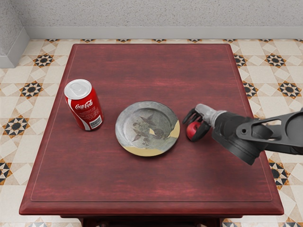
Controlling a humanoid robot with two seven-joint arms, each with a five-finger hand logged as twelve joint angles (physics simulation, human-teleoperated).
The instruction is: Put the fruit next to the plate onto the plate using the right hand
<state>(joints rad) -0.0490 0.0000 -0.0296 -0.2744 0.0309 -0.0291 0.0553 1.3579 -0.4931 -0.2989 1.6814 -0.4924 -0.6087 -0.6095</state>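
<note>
Table edges: the dark red wooden table (156,71) has a raised border all round; its near edge is fully in view near the bottom of the head view.
Open room: broad bare wood lies behind the plate and in front of it; the strip between the plate and the can is narrow.
Plate: the round, shallow, dull grey plate (124,138) sits mid-table, with a dark worn motif in the well and a yellowish patch along its near and right rim.
Fruit: the red fruit (191,131) is small, smooth and rounded, just beside the plate's right rim and not on the plate.
Right hand: the right hand (199,124) has its dark fingers (190,115) curled round the fruit, gripping it; a silver wrist piece and black forearm run to the right edge.
Can: the red Coca-Cola can (84,105) stands upright left of the plate, well apart from the hand.
Hidden: the fingers cover most of the fruit, so its kind is unclear; whether it rests on the wood cannot be told.
Surroundings: patterned floor tiles (284,71) surround the table.
</note>
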